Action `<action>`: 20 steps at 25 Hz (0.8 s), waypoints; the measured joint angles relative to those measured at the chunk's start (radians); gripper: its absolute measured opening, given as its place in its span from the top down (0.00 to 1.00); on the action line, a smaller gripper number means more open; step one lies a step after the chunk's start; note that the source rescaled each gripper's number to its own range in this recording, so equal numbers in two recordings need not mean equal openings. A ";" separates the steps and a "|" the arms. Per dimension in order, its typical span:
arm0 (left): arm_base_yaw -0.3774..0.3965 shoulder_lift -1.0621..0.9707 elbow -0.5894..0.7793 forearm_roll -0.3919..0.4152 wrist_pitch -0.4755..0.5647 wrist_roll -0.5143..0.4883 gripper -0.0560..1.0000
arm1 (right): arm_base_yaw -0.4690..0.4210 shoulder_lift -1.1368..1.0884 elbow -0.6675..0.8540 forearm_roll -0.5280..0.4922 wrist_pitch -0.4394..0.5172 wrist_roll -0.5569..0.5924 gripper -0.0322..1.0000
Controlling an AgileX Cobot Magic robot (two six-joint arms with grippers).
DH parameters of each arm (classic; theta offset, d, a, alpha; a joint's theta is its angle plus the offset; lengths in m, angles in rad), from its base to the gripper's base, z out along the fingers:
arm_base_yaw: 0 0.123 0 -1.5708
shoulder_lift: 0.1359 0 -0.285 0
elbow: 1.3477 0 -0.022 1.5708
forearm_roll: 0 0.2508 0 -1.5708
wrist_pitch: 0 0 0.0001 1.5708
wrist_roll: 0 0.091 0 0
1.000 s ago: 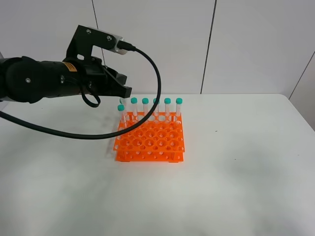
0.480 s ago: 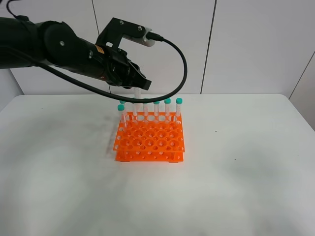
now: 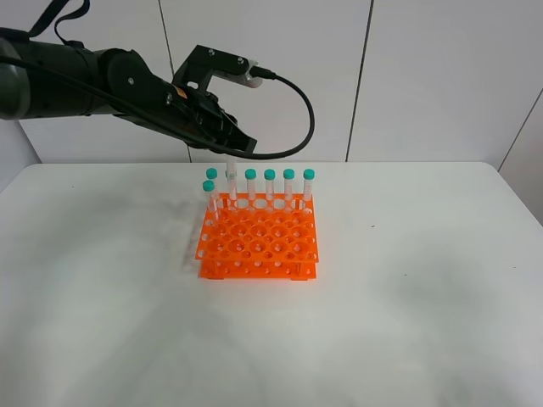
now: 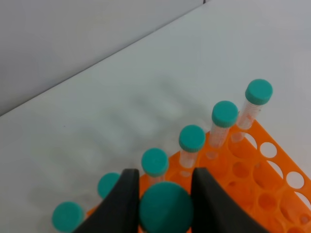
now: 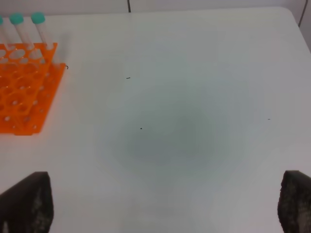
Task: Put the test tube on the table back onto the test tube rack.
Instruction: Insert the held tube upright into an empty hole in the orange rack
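Observation:
My left gripper [image 3: 232,155] is shut on the test tube [image 3: 230,176] and holds it upright by its teal cap [image 4: 165,209] just in front of the back row of the orange test tube rack [image 3: 260,246]. The tube's clear body reaches down in front of the capped tubes of that row; I cannot tell how deep it sits. In the left wrist view the black fingers [image 4: 121,206] clamp the cap, with several other teal-capped tubes [image 4: 192,138] standing in the rack [image 4: 255,187] behind. My right gripper [image 5: 160,201] is open and empty, above the white table [image 3: 407,297].
The rack stands mid-table with most holes unfilled. The left arm's black cable [image 3: 301,110] loops above the rack. The right wrist view shows the rack's corner [image 5: 24,92] with three tubes [image 5: 38,22] and bare table beside it.
My left arm swung from the rack's left side to just in front of its back row, carrying the tube, and has lowered the tube toward the rack. The right gripper's earlier state is not shown.

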 joint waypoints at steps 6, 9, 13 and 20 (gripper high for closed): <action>0.000 0.035 0.000 0.001 0.025 0.001 0.95 | 0.000 0.000 0.000 0.000 0.000 0.000 0.00; 0.000 0.039 0.000 0.001 0.024 0.001 0.95 | 0.000 0.000 0.000 0.000 0.000 0.000 0.00; 0.000 0.043 0.000 0.001 -0.005 -0.003 0.95 | 0.000 0.000 0.000 0.000 0.000 0.000 0.00; 0.013 0.069 -0.008 0.001 -0.029 -0.004 0.95 | 0.000 0.000 0.000 0.000 0.000 0.000 0.00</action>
